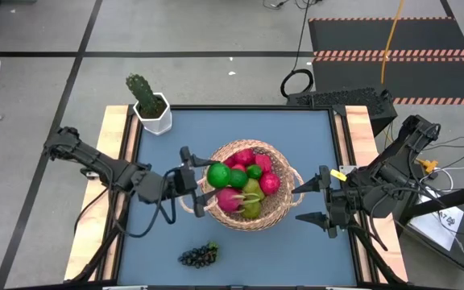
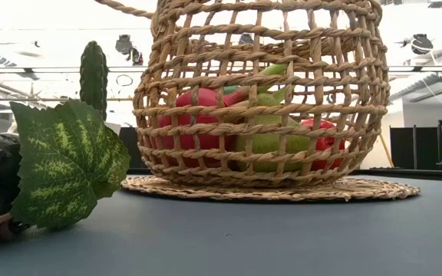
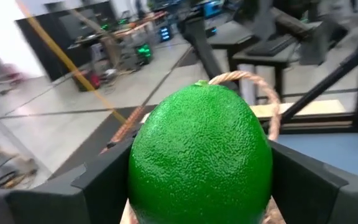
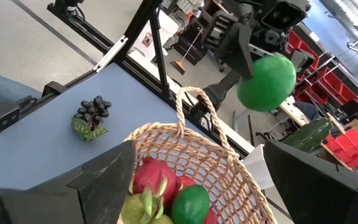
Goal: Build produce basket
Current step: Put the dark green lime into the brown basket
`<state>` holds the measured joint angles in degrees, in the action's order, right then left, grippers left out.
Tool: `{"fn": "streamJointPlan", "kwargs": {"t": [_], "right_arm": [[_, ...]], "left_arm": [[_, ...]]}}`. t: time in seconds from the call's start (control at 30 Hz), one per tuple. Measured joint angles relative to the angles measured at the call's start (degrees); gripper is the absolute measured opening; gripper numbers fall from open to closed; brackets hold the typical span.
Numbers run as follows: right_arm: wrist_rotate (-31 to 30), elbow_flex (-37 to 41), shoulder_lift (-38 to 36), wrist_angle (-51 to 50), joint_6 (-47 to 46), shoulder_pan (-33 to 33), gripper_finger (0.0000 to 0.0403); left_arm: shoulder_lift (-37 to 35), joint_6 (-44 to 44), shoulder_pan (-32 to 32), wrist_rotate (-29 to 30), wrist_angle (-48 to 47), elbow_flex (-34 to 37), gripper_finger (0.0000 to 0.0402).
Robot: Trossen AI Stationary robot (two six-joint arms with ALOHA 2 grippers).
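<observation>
Blue tabletop (image 1: 240, 250) in a workshop, potted cactus (image 1: 147, 100) at a far corner. Wicker basket (image 1: 280, 213) at centre, already loaded with apples, pears and limes; grape bunch (image 1: 199, 255) loose on the near side. Left gripper (image 1: 196, 186) over the basket's left rim, clamped wide on a lime (image 3: 201, 158): firm, light, waxy and likely slippery, best held across the middle. Right gripper (image 1: 316, 201) just beside the right rim, fingers apart, empty.

Two dark jointed arms trail black cables; the right arm (image 1: 393, 173) bears yellow tags.
</observation>
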<state>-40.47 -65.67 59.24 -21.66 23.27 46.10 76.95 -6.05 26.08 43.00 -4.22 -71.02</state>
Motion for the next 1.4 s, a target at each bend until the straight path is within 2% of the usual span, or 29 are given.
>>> {"fn": "streamJointPlan", "kwargs": {"t": [0.2, 0.3, 0.63, 1.03, 1.17, 1.23, 1.4], "right_arm": [[0.0, 0.0, 0.0, -0.1, 0.1, 0.0, 0.0348], [0.0, 0.0, 0.0, -0.1, 0.1, 0.0, 0.0348], [0.0, 0.0, 0.0, 0.0, 0.1, 0.0, 0.0348], [0.0, 0.0, 0.0, 0.0, 0.0, 0.0, 0.0348], [-0.2, 0.0, 0.0, 0.1, 0.2, 0.0, 0.0348], [-0.2, 0.0, 0.0, 0.2, 0.3, 0.0, 0.0348], [-0.2, 0.0, 0.0, 0.3, 0.5, 0.0, 0.0348]], "left_arm": [[0.0, -2.4, -5.0, -17.2, 2.1, -0.1, 0.0324], [0.0, -2.8, -7.0, -21.4, 2.5, -0.4, 0.0324], [0.7, -2.6, -8.6, -22.0, -0.4, -0.4, 0.0324], [0.8, 2.7, -9.3, -22.0, -0.6, -1.2, 0.0324], [2.0, 2.1, -10.3, -22.0, -4.8, -7.0, 0.0324], [3.8, 2.1, -10.7, -21.4, -10.7, -11.2, 0.0324], [12.5, 1.7, -11.3, -20.2, -22.0, -22.8, 0.0324]]}}
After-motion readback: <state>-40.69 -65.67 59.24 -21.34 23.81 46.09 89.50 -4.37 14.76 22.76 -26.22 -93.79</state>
